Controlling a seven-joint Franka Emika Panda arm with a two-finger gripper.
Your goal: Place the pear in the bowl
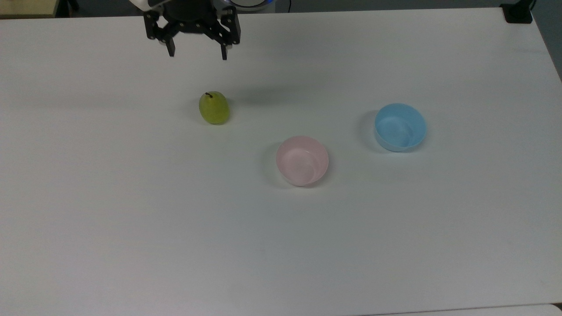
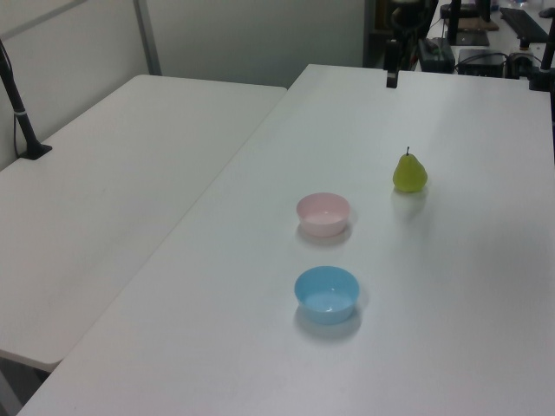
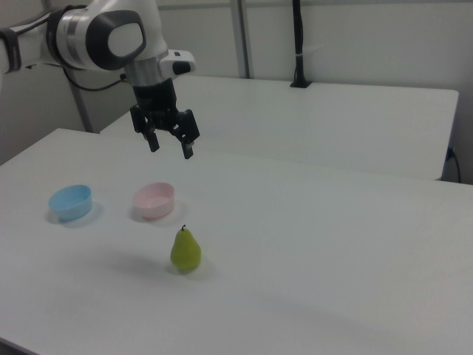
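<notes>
in the right view, nearest the camera, the small glossy yellow-green pear (image 3: 185, 250) with a short dark stem stands upright on the smooth white tabletop (image 3: 310, 251), a little below the centre of the frame, touching nothing else. beyond it, toward the middle left of the right view, sit the pale pink round plastic bowl (image 3: 154, 200) and, further to the right view's left, the light blue round plastic bowl (image 3: 71, 202); both stand upright, apart from each other and apart from the pear. in the top view the pear (image 1: 214, 107) lies left of centre in the upper half, the pink bowl (image 1: 302, 160) near the middle and the blue bowl (image 1: 400, 127) to its upper right. the black two-finger gripper (image 3: 169, 146) hangs in the air in the upper left of the right view, above the table and well apart from the pear, its fingers spread wide with nothing between them; in the top view the gripper (image 1: 197, 55) is at the upper edge, above the pear. behind, a second white table (image 3: 318, 118) stands alongside, a black post (image 3: 298, 44) rising from it against a pale wall (image 3: 369, 37). in the left view, dark equipment and cables (image 2: 486, 39) crowd the upper right corner.
</notes>
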